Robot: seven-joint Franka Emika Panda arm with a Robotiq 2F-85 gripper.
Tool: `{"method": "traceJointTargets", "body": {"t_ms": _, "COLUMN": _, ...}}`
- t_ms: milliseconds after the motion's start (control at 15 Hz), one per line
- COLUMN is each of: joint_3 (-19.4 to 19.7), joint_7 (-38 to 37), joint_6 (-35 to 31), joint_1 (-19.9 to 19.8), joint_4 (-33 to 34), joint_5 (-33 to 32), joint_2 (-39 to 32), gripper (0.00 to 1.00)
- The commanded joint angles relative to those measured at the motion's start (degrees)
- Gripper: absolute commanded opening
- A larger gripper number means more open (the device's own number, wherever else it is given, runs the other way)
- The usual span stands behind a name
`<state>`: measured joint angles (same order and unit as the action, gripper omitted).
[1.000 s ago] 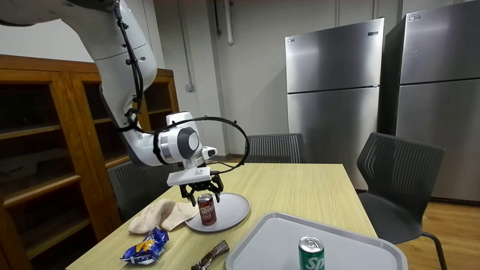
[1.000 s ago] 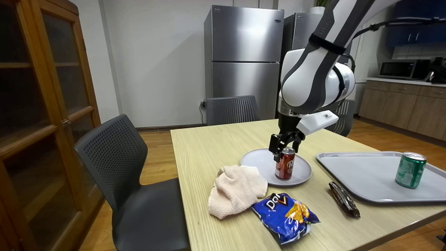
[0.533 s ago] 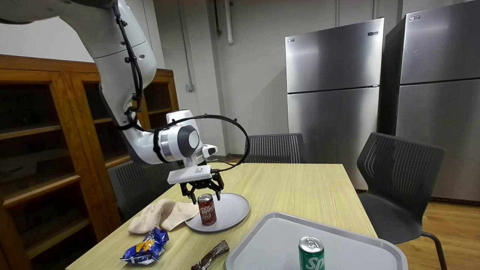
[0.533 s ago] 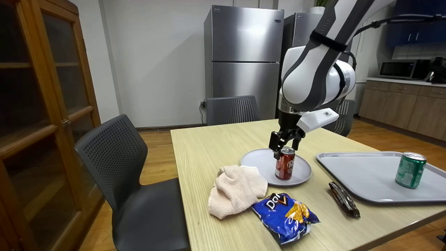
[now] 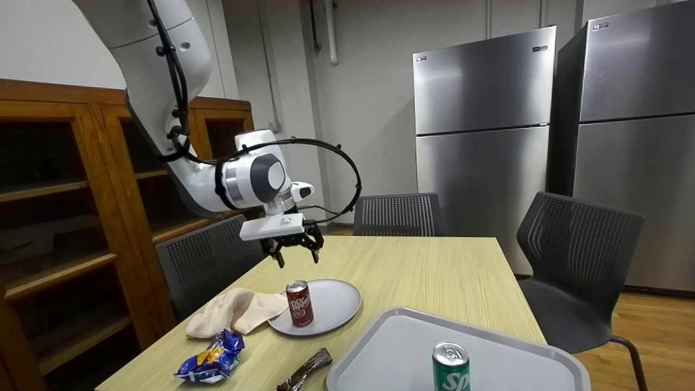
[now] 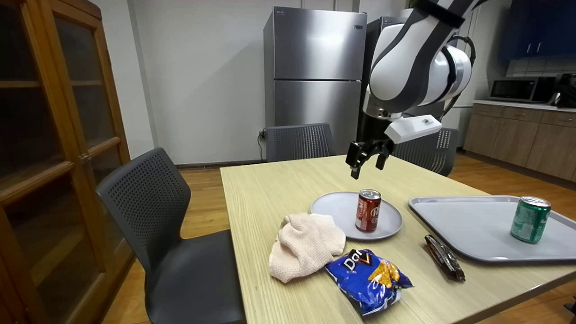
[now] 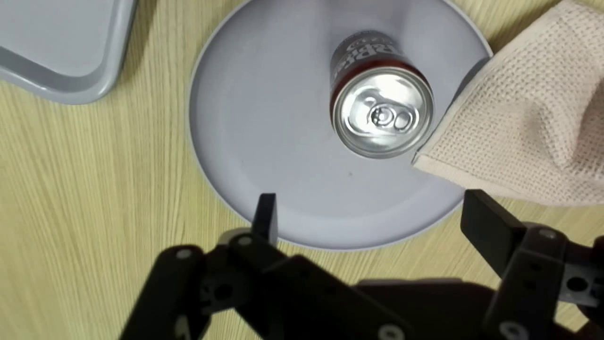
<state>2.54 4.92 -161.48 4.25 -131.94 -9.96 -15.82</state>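
Note:
My black gripper (image 5: 298,262) is open and empty, raised above the red Dr Pepper can (image 5: 299,307). It hangs above and behind the can in an exterior view (image 6: 367,170). The can stands upright on a round grey plate (image 6: 333,207). In the wrist view the can (image 7: 382,113) stands ahead of the gripper (image 7: 369,194), with the fingers spread wide and bare plate (image 7: 264,118) and wood showing between them. A beige cloth (image 7: 533,108) lies beside the can and overlaps the plate's edge. The gripper touches nothing.
A grey tray (image 6: 468,220) holds a green Sprite can (image 6: 531,220). A blue Doritos bag (image 6: 371,279) and a dark brown wrapped bar (image 6: 444,258) lie on the wooden table. Dark chairs (image 5: 575,271) stand around it. A wooden cabinet (image 5: 54,228) and refrigerators (image 5: 483,163) stand behind.
My gripper was around the top of the Dr Pepper can, open. Within the last half second it has risen well above it. The can and the other things have not moved.

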Motion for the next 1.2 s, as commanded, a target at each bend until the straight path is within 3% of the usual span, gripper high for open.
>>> {"method": "traceJointTargets", "body": {"t_ms": 0, "joint_3": -1.16, "joint_7": 1.04, "joint_6": 0.53, "joint_1": -1.84, "joint_4": -3.38, "joint_5": 0.85, "joint_2": 6.31, "gripper": 1.00}}
{"method": "traceJointTargets", "body": {"t_ms": 467, "joint_3": 0.24, "joint_7": 1.38, "joint_6": 1.57, "joint_1": -5.10, "joint_4": -4.91, "joint_5": 2.01, "joint_2": 10.63, "gripper": 1.00}}
{"method": "traceJointTargets", "body": {"t_ms": 1133, "joint_3": 5.86, "joint_7": 0.12, "joint_6": 4.32, "joint_1": -10.58, "joint_4": -3.34, "joint_5": 1.49, "joint_2": 10.79, "gripper": 1.00}}
